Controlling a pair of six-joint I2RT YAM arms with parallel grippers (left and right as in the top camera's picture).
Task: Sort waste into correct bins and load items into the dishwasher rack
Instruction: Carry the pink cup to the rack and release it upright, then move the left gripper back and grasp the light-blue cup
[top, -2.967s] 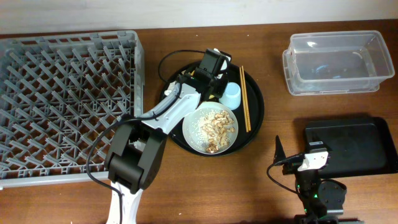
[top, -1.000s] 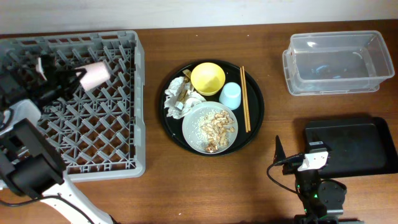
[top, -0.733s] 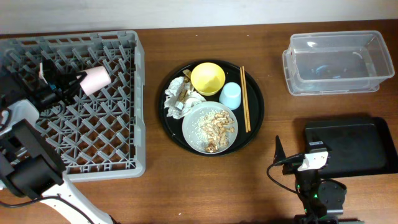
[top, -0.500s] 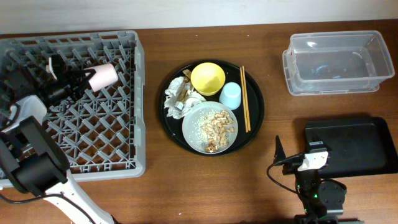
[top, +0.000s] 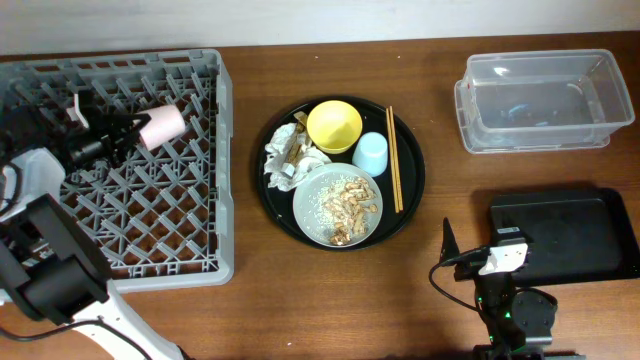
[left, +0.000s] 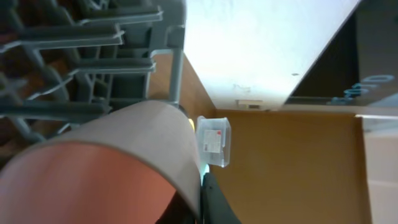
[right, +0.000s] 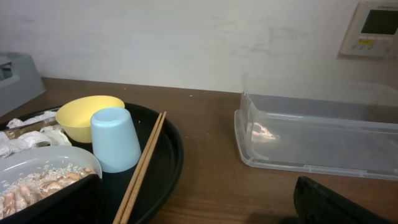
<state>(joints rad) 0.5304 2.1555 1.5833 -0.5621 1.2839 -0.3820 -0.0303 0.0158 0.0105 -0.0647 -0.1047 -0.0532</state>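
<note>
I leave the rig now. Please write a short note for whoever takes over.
Left gripper: shut on small pink cup over large grey plastic dishwasher rack, not released.
Right gripper: open, empty, near matte black rectangular container.
On round black tray: yellow bowl, small light-blue cup, brown wooden chopsticks, grey-blue plate with food bits, crumpled white napkin.
Clear plastic tub: no waste visible.
Left: all sorting, other loading.

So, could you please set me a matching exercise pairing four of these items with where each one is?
1 pink cup
2 light-blue cup
3 chopsticks
4 clear tub

A upside down on the round tray
B on the table, far right
C held over the dishwasher rack
D lying along the tray's right side

Pairs: 1-C, 2-A, 3-D, 4-B
</note>
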